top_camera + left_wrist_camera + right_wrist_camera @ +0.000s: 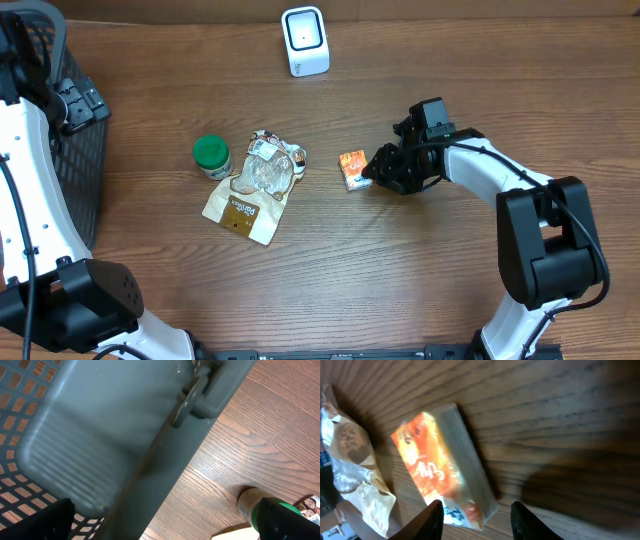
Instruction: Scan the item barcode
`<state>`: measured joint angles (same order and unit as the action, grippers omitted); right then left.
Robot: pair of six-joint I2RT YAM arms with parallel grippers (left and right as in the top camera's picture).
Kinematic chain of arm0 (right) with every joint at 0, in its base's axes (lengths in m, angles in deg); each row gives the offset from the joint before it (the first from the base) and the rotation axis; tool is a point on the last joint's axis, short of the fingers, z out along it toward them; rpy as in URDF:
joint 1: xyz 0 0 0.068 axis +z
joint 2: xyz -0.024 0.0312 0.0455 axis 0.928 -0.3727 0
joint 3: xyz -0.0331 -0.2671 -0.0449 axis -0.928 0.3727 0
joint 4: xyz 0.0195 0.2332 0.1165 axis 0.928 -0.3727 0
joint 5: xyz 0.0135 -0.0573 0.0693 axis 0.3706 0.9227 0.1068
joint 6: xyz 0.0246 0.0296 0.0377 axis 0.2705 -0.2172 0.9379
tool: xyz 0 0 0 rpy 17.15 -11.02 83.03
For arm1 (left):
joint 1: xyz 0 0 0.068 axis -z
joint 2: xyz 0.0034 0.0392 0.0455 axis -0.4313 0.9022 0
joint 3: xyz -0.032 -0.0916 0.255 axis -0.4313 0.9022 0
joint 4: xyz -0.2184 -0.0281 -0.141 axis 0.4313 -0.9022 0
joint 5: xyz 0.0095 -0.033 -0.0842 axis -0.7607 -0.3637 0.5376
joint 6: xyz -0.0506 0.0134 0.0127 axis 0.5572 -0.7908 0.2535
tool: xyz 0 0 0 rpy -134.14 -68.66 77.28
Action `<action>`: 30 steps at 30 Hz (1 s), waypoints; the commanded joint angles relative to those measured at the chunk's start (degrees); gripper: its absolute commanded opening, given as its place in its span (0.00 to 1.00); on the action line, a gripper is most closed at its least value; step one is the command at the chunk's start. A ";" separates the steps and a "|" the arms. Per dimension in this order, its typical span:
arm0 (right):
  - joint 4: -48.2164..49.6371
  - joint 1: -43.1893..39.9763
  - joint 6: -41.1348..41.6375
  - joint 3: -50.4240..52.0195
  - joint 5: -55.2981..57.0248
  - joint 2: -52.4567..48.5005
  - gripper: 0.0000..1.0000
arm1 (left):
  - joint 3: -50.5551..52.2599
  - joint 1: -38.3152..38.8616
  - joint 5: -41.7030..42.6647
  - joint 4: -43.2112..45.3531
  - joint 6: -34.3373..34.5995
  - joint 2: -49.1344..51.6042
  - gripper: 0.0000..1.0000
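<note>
A small orange packet (352,169) lies flat on the wooden table, just right of centre. My right gripper (374,176) is low at the packet's right end. In the right wrist view its two fingers stand open around the near end of the orange packet (440,472). The left fingertip (433,521) is close to the packet, while a gap shows on the right side of the right gripper (480,522). The white scanner (305,40) stands at the table's back edge. My left gripper (78,106) hangs wide open over the basket rim (165,465), holding nothing.
A dark plastic basket (75,170) fills the left side. A green-lidded jar (211,154) and a crumpled snack bag (255,185) lie left of the packet; the bag (350,470) sits close beside it. The jar (260,507) also shows in the left wrist view.
</note>
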<state>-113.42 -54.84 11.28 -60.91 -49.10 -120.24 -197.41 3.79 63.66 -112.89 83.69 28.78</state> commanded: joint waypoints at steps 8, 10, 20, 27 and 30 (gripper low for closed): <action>3.65 0.85 3.93 2.75 -0.35 0.07 0.44 | 0.11 0.04 -0.11 0.00 -0.87 0.59 1.00; 4.59 1.33 4.76 2.84 -0.26 0.00 0.43 | 0.11 0.04 -0.11 0.00 -0.87 0.59 1.00; 6.80 3.06 6.91 2.91 0.55 -1.75 0.23 | 0.11 0.04 -0.11 0.00 -0.90 0.59 1.00; 6.88 3.06 6.03 2.86 -0.79 -1.66 0.04 | 0.11 0.04 -0.11 0.00 -0.87 0.59 1.00; 6.78 2.73 1.03 2.14 -7.19 -0.61 0.04 | 0.11 0.04 -0.11 0.00 -0.90 0.59 1.00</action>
<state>-106.45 -51.91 16.94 -58.59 -50.90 -121.31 -197.41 3.79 63.66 -112.89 83.69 28.78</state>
